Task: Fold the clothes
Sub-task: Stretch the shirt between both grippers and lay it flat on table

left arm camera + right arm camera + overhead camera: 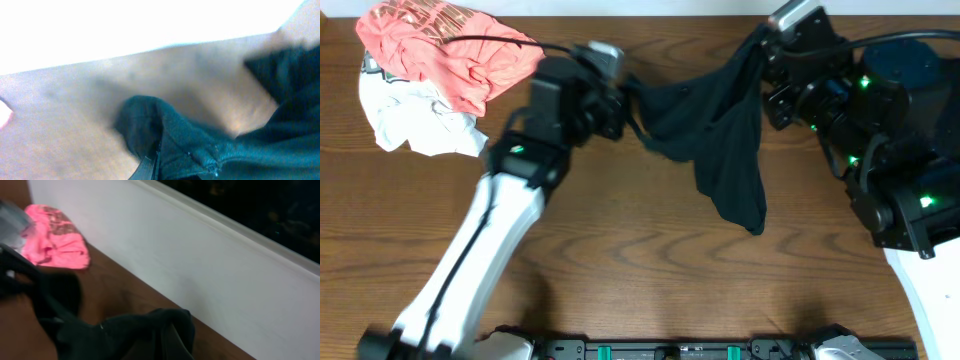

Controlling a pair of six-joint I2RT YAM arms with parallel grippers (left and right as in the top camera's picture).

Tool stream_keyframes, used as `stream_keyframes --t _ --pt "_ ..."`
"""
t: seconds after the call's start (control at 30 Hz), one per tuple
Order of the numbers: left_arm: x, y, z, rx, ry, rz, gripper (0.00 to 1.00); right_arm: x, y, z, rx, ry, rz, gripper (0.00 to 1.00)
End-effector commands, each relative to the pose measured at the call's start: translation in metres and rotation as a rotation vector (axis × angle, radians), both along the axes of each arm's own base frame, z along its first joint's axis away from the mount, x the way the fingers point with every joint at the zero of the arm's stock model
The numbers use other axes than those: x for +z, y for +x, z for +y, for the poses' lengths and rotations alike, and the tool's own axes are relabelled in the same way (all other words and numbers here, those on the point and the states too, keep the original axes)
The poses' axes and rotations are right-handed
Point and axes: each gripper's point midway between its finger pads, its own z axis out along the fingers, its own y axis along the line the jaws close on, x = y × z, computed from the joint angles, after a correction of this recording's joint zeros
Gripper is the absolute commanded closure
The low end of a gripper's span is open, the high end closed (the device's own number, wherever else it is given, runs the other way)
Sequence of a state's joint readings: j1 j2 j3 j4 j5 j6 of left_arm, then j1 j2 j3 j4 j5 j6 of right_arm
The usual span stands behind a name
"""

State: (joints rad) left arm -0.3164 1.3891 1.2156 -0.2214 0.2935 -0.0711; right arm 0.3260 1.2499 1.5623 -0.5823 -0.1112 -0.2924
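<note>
A plain black garment hangs stretched between my two grippers above the back of the wooden table, its lower part drooping toward the table. My left gripper is shut on its left end. My right gripper is shut on its right end at the back. In the left wrist view the black garment bunches over the jaws. In the right wrist view the black garment drapes over the fingers.
A coral-pink printed shirt lies on a white garment at the back left corner; the pink shirt also shows in the right wrist view. A white wall runs behind the table.
</note>
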Motion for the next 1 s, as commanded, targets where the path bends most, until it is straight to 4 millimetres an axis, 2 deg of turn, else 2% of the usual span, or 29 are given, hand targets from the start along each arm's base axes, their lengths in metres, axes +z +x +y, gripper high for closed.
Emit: stream_keyframes --t 0.0,0.1,0.2,0.37,0.47,0.57,0.73,0.83,0.97 --pt "0.091 -0.016 0.022 0.077 -0.055 -0.21 0.94 0.017 -0.002 -0.022 -0.073 0.016 -0.042 0.99" --pt "0.134 -0.039 0.032 0.091 -0.091 -0.324 0.94 0.017 0.001 -0.034 -0.118 0.04 -0.034 0.99" --pt "0.167 -0.064 0.04 0.091 -0.124 -0.413 0.94 0.017 0.006 -0.05 -0.197 0.074 -0.022 0.99" --pt "0.202 -0.1 0.051 0.093 -0.164 -0.513 0.94 0.02 0.007 -0.066 -0.273 0.081 -0.031 0.99" --pt "0.217 -0.118 0.056 0.093 -0.182 -0.561 0.94 0.03 0.0 -0.08 -0.349 0.111 -0.055 0.99" --pt "0.229 -0.132 0.061 0.093 -0.201 -0.602 0.94 0.045 -0.014 -0.094 -0.416 0.148 -0.097 0.99" --pt "0.24 -0.147 0.066 0.098 -0.245 -0.623 0.94 0.062 -0.043 -0.102 -0.425 0.178 -0.136 0.99" --pt "0.239 -0.151 0.066 0.094 -0.258 -0.61 0.94 0.064 -0.06 -0.106 -0.423 0.18 -0.135 0.99" --pt "0.227 -0.15 0.062 0.085 -0.268 -0.545 0.94 0.054 -0.074 -0.106 -0.416 0.188 -0.085 0.99"
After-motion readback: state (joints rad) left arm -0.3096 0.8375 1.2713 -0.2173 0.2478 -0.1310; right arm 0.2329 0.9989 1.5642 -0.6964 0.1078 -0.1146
